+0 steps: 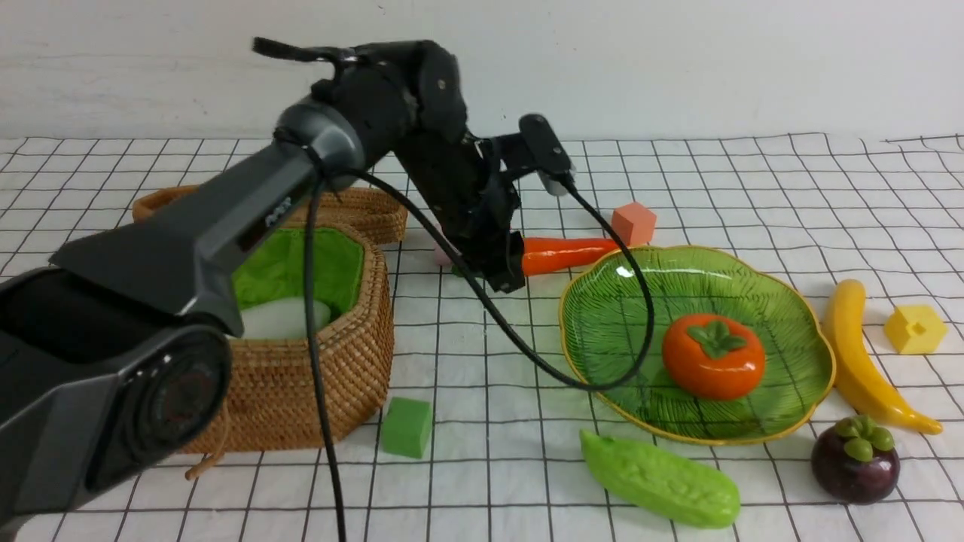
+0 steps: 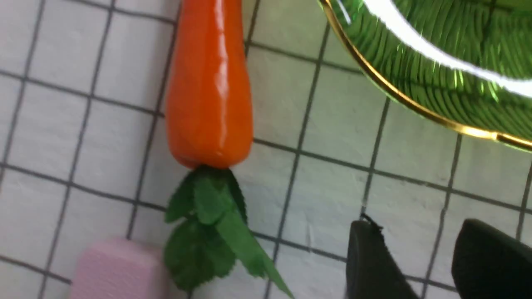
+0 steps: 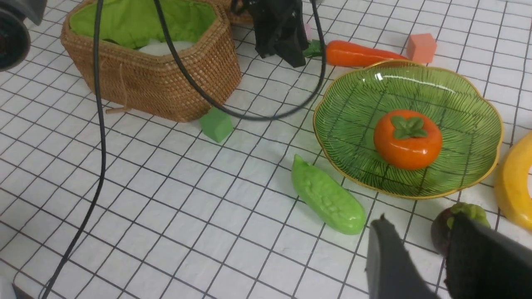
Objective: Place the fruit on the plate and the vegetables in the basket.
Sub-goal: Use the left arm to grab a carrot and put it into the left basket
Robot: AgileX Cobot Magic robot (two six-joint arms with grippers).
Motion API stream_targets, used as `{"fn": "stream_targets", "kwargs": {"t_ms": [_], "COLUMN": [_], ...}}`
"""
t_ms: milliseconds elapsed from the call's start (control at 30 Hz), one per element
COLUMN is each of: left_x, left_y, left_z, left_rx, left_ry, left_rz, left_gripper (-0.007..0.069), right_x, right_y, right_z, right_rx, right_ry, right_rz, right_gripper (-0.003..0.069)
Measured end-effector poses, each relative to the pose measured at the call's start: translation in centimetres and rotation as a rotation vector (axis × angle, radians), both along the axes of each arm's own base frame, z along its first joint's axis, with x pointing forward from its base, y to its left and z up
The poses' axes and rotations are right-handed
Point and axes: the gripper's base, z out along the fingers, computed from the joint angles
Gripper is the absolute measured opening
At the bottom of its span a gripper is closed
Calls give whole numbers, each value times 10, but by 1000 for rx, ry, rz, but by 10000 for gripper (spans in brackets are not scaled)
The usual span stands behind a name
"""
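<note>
- Checked cloth (image 1: 482,482) is covering the table.
- Left gripper (image 2: 415,236) is hovering open and empty beside the carrot (image 2: 210,91).
- Right gripper (image 3: 419,236) is hanging part open high up, at the table's near right corner.
- Persimmon (image 1: 712,361) is sitting on the plate (image 1: 602,301).

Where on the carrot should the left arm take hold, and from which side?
Probably the thick orange body of the carrot, next to its leaves, from straight above, jaws across its width. It lies flat, both sides are free there; the thin tip runs close to the plate.
</note>
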Motion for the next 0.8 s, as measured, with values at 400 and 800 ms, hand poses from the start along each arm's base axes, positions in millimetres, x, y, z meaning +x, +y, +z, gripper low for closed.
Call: {"fn": "stream_targets", "kwargs": {"t_ms": [400, 800], "left_x": [29, 42], "left_y": [2, -2], "left_z": [-29, -53], "left_rx": [-140, -73], "left_ry": [-153, -269], "left_rz": [-37, -20], "left_gripper": [521, 580], "right_x": [0, -1], "right_y": [0, 0], "right_z": [0, -2], "right_rx": [47, 38], "right_ry": [33, 56], "right_rz": [-29, -25], "right_gripper": [237, 237]}}
